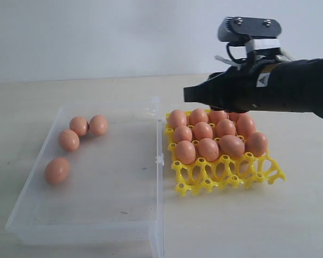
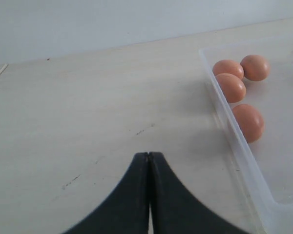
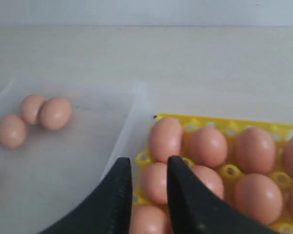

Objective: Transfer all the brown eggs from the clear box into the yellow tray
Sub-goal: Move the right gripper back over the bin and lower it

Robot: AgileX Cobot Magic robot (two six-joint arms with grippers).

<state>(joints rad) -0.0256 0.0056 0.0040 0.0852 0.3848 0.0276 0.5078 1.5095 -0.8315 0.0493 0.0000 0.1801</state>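
Four smooth oval brown eggs (image 1: 69, 140) in transparent clear box (image 1: 107, 185), left; openwork-grid yellow tray (image 1: 204, 180) right, egg-filled; right gripper (image 3: 149, 165) fingers parted, empty; left gripper (image 2: 149, 156) clenched, empty.

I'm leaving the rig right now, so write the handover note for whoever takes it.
Left pincer: shut, empty, over bare table beside the clear box.
Right pincer: jaws apart, nothing between them, above the box-side edge of the yellow tray.
Done: about twelve brown eggs sit in tray cups; the front row in the exterior view is empty.
To do: four brown eggs remain in the box, three clustered near its far left corner, one alone nearer the camera. Move them into the empty cups.
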